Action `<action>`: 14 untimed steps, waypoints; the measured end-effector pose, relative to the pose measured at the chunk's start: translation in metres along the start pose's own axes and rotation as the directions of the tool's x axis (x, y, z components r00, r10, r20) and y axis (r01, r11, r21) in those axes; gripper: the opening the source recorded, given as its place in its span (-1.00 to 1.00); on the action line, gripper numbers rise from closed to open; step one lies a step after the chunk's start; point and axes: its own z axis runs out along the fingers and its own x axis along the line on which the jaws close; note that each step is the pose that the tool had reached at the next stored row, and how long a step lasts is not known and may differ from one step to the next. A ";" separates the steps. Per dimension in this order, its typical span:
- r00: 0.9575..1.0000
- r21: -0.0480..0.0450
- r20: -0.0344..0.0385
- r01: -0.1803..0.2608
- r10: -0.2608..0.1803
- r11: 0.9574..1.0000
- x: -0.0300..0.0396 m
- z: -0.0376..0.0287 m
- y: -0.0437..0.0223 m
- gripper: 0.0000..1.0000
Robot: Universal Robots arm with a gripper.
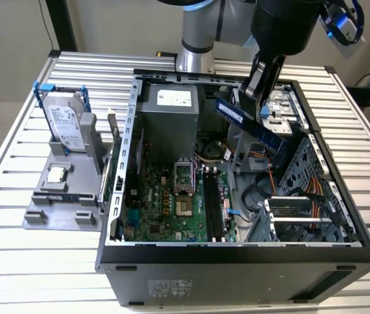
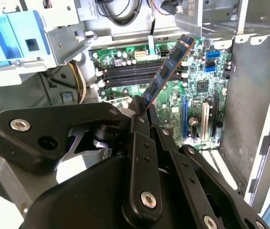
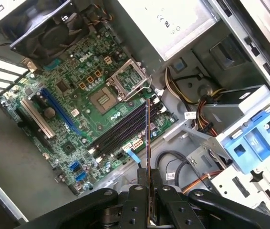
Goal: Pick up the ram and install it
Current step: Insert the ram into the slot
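Gripper (image 1: pixel 254 97), closed on the ram (image 1: pixel 232 112): the black fingers pinch the stick between them near the middle of its length, and both ends of the board project free beyond the fingertips. In the exterior view the ram is held tilted, in the air over the open computer case (image 1: pixel 237 254), toward the exterior view's right and clear of the components below it.

In the second wrist view the ram (image 2: pixel 168 69) rises slantwise from the gripper (image 2: pixel 142 112), showing its dark-blue face and a row of dark chips. In the first wrist view the ram (image 3: pixel 148 143) appears edge-on as a thin line leaving the gripper (image 3: pixel 149 193).

Beneath the ram lies the green motherboard (image 1: pixel 165 196), with its parallel dark memory slots (image 1: pixel 214 203) running beside the processor socket (image 1: pixel 182 175). The ram is apart from these slots (image 3: pixel 120 133) and does not touch them. A grey power supply (image 1: pixel 168 111) sits at the far end of the case.

Outside the case, on the exterior view's left, a silver hard drive (image 1: pixel 64 124) stands upright in a blue bracket on a grey holder (image 1: pixel 61 203). Case and holder rest on a slatted metal table (image 1: pixel 34 275).
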 end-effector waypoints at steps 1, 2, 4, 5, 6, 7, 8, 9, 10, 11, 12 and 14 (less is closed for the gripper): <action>1.000 0.000 0.000 -0.005 0.005 1.000 0.0000 0.0000 0.0000 -1.00; 1.000 0.000 0.000 -0.010 0.010 1.000 0.0000 0.0000 0.0000 -1.00; 1.000 0.000 0.000 -0.020 0.020 1.000 -0.0001 0.0000 -0.0001 -1.00; 1.000 0.001 0.001 -0.025 0.025 1.000 -0.0001 0.0000 -0.0001 -1.00; 1.000 0.001 0.001 -0.031 0.031 1.000 -0.0001 0.0000 -0.0002 -1.00; 0.999 0.001 0.001 -0.037 0.037 0.999 -0.0002 0.0000 -0.0002 -1.00; 0.999 0.001 0.001 -0.042 0.042 0.999 -0.0002 0.0000 -0.0003 -1.00; 0.999 0.001 0.001 -0.048 0.048 0.999 -0.0003 0.0001 -0.0003 -1.00; 0.999 0.001 0.001 -0.054 0.054 0.999 -0.0003 0.0000 -0.0004 -1.00; 0.998 0.001 0.001 -0.060 0.060 0.998 -0.0004 0.0000 -0.0004 -1.00; 0.998 0.001 0.001 -0.066 0.066 0.998 -0.0004 0.0000 -0.0005 -1.00; 0.997 0.002 0.001 -0.077 0.077 0.997 -0.0005 0.0000 -0.0006 -1.00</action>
